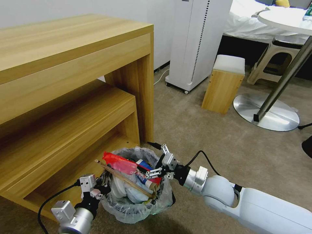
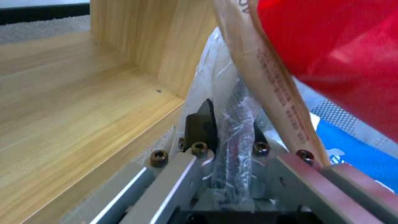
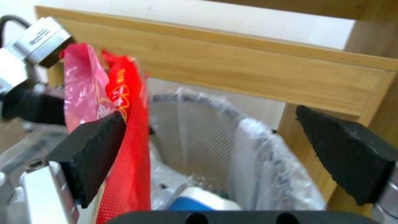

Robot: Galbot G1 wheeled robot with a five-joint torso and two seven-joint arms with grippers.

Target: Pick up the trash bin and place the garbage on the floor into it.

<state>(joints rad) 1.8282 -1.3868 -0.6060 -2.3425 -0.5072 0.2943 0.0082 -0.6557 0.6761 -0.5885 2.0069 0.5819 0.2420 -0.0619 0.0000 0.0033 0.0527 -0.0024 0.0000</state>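
**Bin held at its left rim, right fingers open over the contents**

The trash bin (image 1: 136,195) sits low in front of me on the carpet (image 1: 211,136), just beside the near right corner of the wooden shelf unit (image 1: 65,107). Whether its base touches the floor I cannot tell; the bag liner (image 1: 162,198) hangs over the side and hides it.

My left gripper (image 1: 103,186) is at the bin's left rim. In the left wrist view my fingers (image 2: 203,124) are closed tight on the rim with the wrinkled liner pinched between them (the inner finger is largely hidden behind plastic).

My right gripper (image 1: 159,162) is over the bin's right side, fingers spread wide and holding nothing. In the right wrist view one pad (image 3: 93,143) lies against the red wrapper (image 3: 124,130); the other stands clear by the far rim.

Contents are heaped above the rim: the red wrapper (image 1: 118,161), a wooden stick (image 1: 125,179) lying across, and a blue-white cup (image 1: 143,164). Items beneath are overlapped and hard to make out.
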